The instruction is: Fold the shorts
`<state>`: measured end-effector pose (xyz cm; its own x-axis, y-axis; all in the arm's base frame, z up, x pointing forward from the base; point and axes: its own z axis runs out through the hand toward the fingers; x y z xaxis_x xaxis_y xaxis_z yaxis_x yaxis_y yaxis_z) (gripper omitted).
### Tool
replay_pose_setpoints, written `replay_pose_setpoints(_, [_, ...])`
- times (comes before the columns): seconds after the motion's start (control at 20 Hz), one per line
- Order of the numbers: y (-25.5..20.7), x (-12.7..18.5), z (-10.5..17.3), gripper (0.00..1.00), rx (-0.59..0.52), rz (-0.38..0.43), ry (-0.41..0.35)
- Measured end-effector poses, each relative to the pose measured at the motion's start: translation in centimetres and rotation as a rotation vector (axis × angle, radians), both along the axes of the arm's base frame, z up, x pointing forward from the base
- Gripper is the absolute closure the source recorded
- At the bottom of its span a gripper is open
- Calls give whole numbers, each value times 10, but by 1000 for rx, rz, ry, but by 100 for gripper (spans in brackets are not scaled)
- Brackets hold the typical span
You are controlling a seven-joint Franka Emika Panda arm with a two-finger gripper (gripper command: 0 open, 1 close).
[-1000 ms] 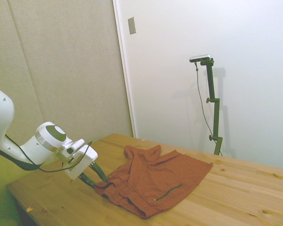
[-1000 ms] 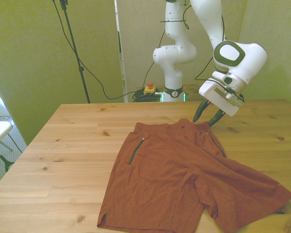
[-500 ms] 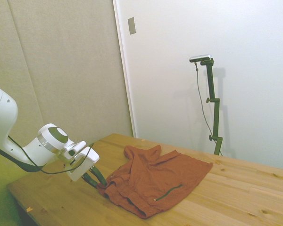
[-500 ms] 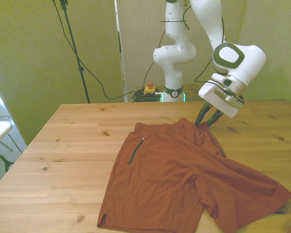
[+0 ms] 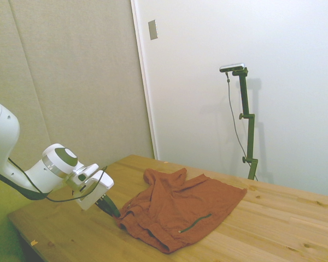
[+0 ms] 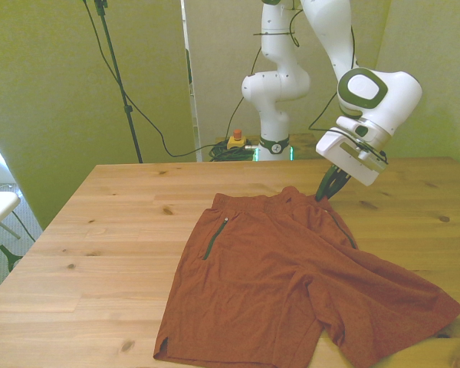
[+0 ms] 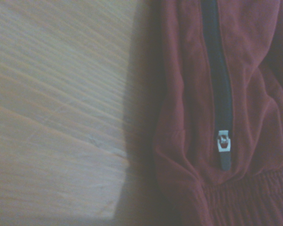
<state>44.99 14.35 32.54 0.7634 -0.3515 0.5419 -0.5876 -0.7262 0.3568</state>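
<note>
Pincer (image 6: pixel 327 190) closed since earlier, pinching shorts (image 6: pixel 291 284) waistband corner.

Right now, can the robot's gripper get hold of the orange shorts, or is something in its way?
Probably yes. The gripper is already down at the waistband corner of the shorts, on the front view's right, with its fingers closed together. Nothing else lies near it on the table.

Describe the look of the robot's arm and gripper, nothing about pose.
The arm is glossy white with rounded segments and a dark green-grey cap at the wrist joint. A thin black cable loops along it. The gripper has a boxy white body and dark fingers.
</note>
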Motion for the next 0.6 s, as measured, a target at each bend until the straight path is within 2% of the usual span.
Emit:
replay_pose_setpoints(0.25, [-17,-13,39,100,28,-40,-75])
replay_pose_setpoints(0.6, [-75,-20,91,100,133,-130,-146])
